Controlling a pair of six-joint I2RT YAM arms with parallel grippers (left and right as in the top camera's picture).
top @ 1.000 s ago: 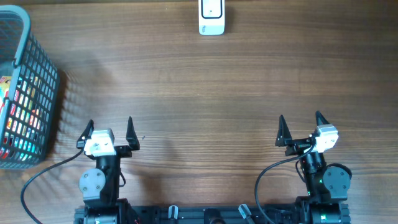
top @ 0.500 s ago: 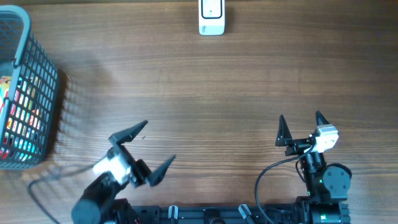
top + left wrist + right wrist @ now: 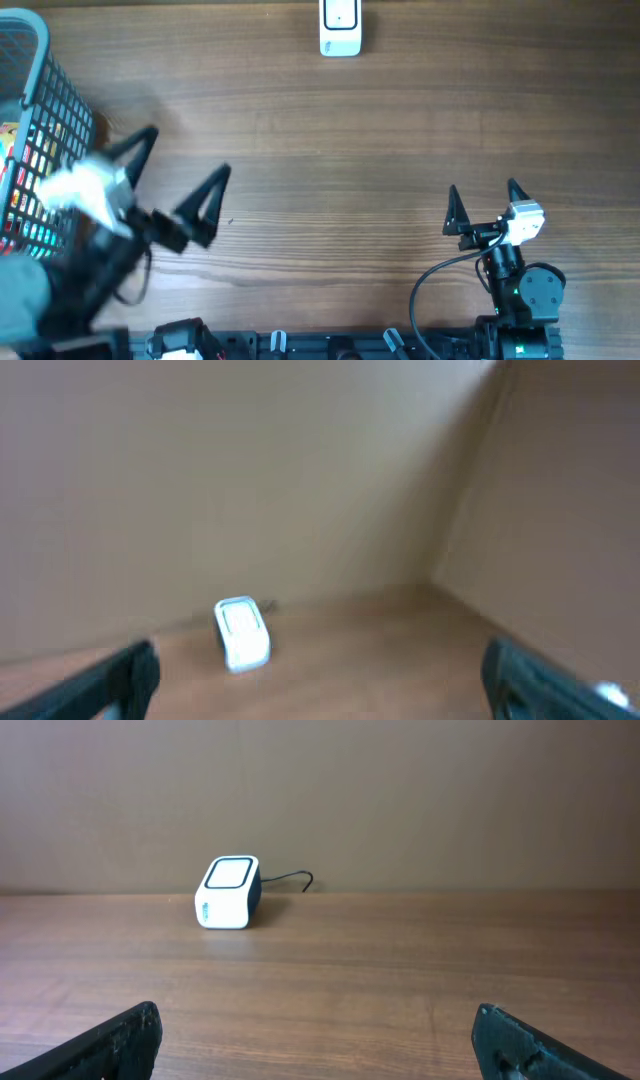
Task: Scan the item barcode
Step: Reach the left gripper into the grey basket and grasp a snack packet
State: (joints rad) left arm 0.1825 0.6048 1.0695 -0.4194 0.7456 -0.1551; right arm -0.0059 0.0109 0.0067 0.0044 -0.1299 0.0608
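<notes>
Only the overhead view shows the left edge of the desk (image 3: 360,140), where the grey basket (image 3: 62,105) holds colourful items (image 3: 35,165). Both wrist views show just the white barcode scanner (image 3: 340,28) at the far edge. The left end effector (image 3: 186,153), fingers apart, is just beside the basket, swung there from the near edge. The right end effector (image 3: 482,188), also apart, has not moved.

Left end effector (image 3: 190,150): lifted from its rest spot, swung left, now beside the basket (image 3: 70,120).
Heading: turned rightward from straight ahead.
</notes>
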